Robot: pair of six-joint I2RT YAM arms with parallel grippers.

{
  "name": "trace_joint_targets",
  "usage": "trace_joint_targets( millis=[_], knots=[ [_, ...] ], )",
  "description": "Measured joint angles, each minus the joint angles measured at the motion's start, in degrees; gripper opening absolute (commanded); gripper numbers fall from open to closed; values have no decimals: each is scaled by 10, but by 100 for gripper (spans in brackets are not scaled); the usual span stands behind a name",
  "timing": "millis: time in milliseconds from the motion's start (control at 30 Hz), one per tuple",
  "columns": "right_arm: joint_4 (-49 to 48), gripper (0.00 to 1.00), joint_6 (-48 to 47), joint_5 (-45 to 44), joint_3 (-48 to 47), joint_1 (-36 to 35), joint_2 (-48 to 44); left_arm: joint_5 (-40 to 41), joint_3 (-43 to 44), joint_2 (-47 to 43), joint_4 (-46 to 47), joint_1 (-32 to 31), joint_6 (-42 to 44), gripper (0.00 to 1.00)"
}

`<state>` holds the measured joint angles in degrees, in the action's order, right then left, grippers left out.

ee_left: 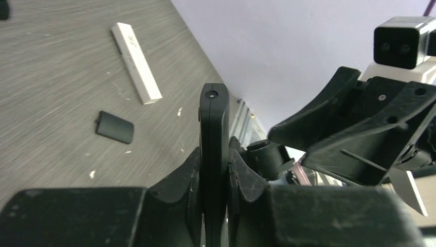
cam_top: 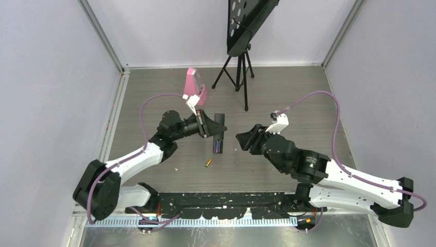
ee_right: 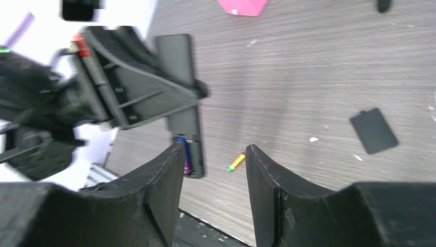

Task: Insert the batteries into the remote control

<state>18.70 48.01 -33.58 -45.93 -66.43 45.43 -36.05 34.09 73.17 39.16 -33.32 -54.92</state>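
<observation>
Left claw (ee_left: 215, 165): clamped on the black remote control (ee_left: 214, 118), gripping it by its flat faces at the middle of the counter (cam_top: 288, 103).
Right claw (ee_right: 215, 175): jaws apart with nothing between them, just right of the remote.
Purple-blue battery (ee_right: 181, 154): seated in the remote's open compartment, at its near end.
Yellow battery (ee_right: 236, 161): lying loose on the counter, near the remote's near end.
Back cover (ee_left: 114, 126): flat on the counter, apart from the remote.
White remote (ee_left: 136, 62): small printed mark near one end, too small to read.
</observation>
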Motion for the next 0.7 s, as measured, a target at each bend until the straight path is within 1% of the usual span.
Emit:
trace_joint_targets(
  millis=[167, 333, 400, 500, 600, 700],
  knots=[
    [68, 58, 39, -41, -2, 11, 47, 35, -2, -80, -115, 23, 69, 0],
    [102, 58, 59, -36, -2, 37, 95, 69, -13, -170, -200, 37, 127, 0],
    [93, 59, 44, -9, -2, 52, 114, 101, -13, -213, -249, 38, 152, 0],
    [59, 59, -12, 64, -4, 70, 160, 174, -11, -268, -333, 38, 181, 0],
    [41, 59, -87, 142, -26, 72, 245, 259, -2, -298, -420, 41, 196, 0],
    [37, 59, -137, 189, -63, 72, 334, 344, 6, -327, -497, 42, 197, 0]
  ],
)
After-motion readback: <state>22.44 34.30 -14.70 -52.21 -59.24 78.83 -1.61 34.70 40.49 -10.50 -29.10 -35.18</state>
